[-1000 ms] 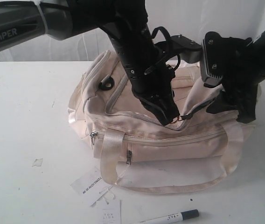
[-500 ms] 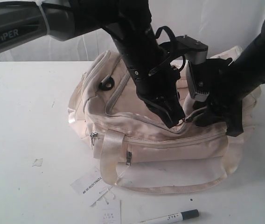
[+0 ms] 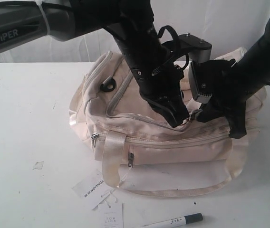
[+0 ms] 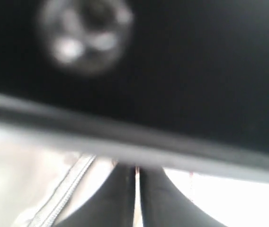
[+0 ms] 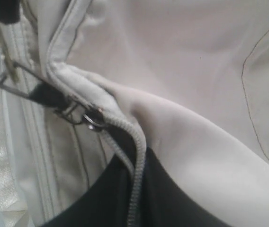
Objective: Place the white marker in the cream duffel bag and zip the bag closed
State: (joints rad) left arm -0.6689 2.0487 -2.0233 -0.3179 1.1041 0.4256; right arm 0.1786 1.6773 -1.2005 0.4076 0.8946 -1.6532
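over on the left the white table (image 3: pixel 21 118) carries only a small scrap, and the paper hang tags (image 3: pixel 93 188) lie just in front of the cream duffel bag (image 3: pixel 168 156), which slumps in the middle of the table, soft and baggy, its front strap drooping forward. the white marker (image 3: pixel 170 221) lies flat at the table's near edge, in front of the bag and apart from it, dark cap pointing right, nobody holding it, so it's not yet in the bag. looks light and stiff with a smooth round barrel that could roll or squirt out. i'd pinch it across mid-barrel, clear of the cap. now the left gripper (image 3: pixel 180 118) is nose-down on the bag's top seam. its wrist view is blurry, but the dark fingers (image 4: pixel 113 198) sit clenched almost together with only a sliver of light between, and what they pinch i cannot tell. just to its right, the right gripper (image 3: pixel 204 113) presses into the fabric, jaws clenched on it. its wrist view shows the grey zipper (image 5: pixel 137 156) parted over dark lining (image 5: pixel 101 198), with the metal pull (image 5: pixel 80 113) at the end. that cloth is floppy, so the mouth will likely sag unless held by the edge.
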